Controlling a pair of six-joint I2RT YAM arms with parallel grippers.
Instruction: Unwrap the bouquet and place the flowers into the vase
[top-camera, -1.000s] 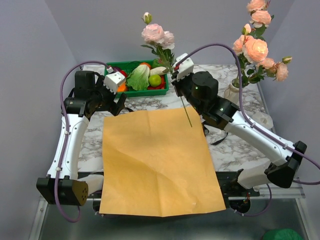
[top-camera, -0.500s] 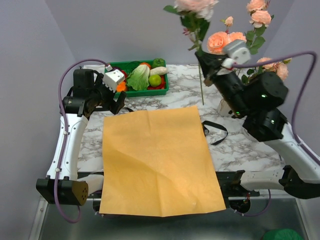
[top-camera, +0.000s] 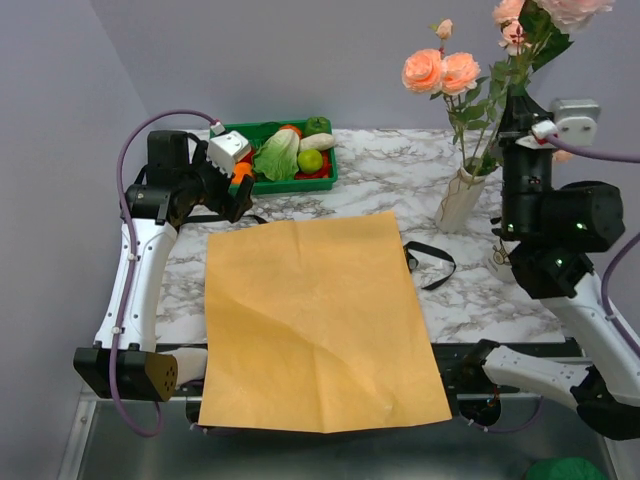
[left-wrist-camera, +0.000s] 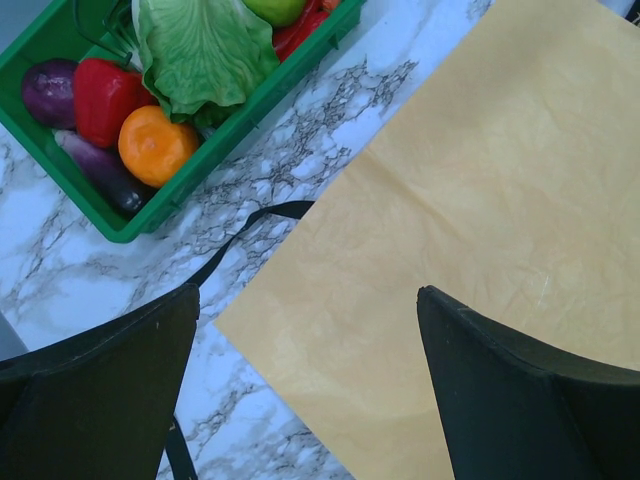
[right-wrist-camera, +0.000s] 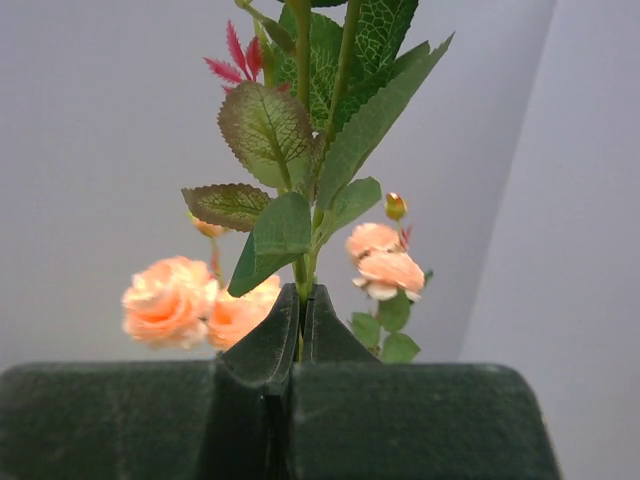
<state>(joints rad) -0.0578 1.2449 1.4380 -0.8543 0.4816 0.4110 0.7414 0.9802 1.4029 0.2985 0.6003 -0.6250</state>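
Note:
The cream ribbed vase (top-camera: 460, 203) stands at the right of the marble table with several peach-pink flowers (top-camera: 441, 71) in it. My right gripper (top-camera: 516, 108) is raised just right of the vase, pointing up. It is shut on the green stem (right-wrist-camera: 301, 272) of another rose (top-camera: 578, 9), whose lower end is hidden behind the arm. In the right wrist view the vase's roses (right-wrist-camera: 185, 304) show behind the shut fingers (right-wrist-camera: 268, 345). The orange paper sheet (top-camera: 315, 320) lies flat, and the black ribbon (top-camera: 432, 263) lies by its right edge. My left gripper (left-wrist-camera: 308, 295) hangs open over the sheet's far-left corner (left-wrist-camera: 300, 330).
A green tray (top-camera: 228, 132) of plastic vegetables, with a lettuce head (top-camera: 278, 155), sits at the back left, just beyond my left gripper (top-camera: 232, 195). A black strap (left-wrist-camera: 250, 235) runs under the paper's corner. The paper overhangs the table's near edge.
My right arm has swung up and to the right with the rose stem, from over the paper's far edge to beside the vase. The left arm has stayed almost still.

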